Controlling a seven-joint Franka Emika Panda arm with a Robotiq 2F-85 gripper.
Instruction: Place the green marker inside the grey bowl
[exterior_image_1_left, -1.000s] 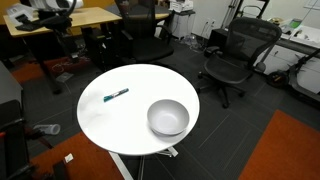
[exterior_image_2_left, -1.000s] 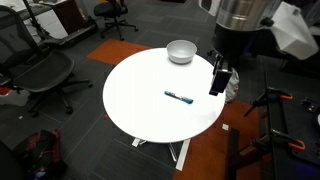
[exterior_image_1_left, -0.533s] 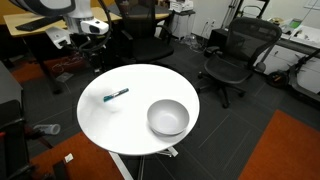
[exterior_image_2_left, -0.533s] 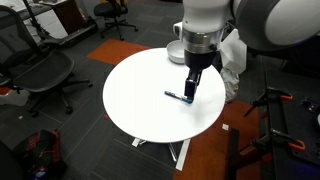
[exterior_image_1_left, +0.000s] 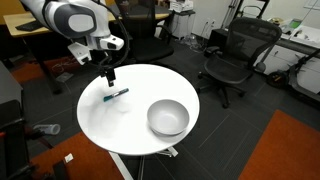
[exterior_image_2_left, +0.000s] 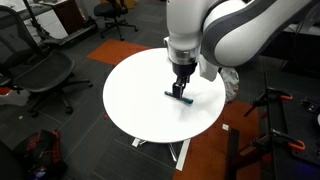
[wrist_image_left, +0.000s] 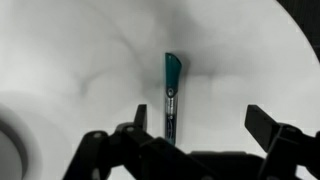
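Observation:
The green marker lies flat on the round white table, left of the middle; it also shows in an exterior view and in the wrist view. The grey bowl stands empty near the table's edge; in an exterior view the arm hides most of it. My gripper hangs open just above the marker, also in an exterior view. In the wrist view my gripper has its fingers wide apart, and the marker lies close to one finger.
Black office chairs stand around the table, another in an exterior view. Wooden desks stand behind. The floor is dark carpet with an orange patch.
The arm has swung in over the table and come down above the marker. The marker and the bowl have not moved.

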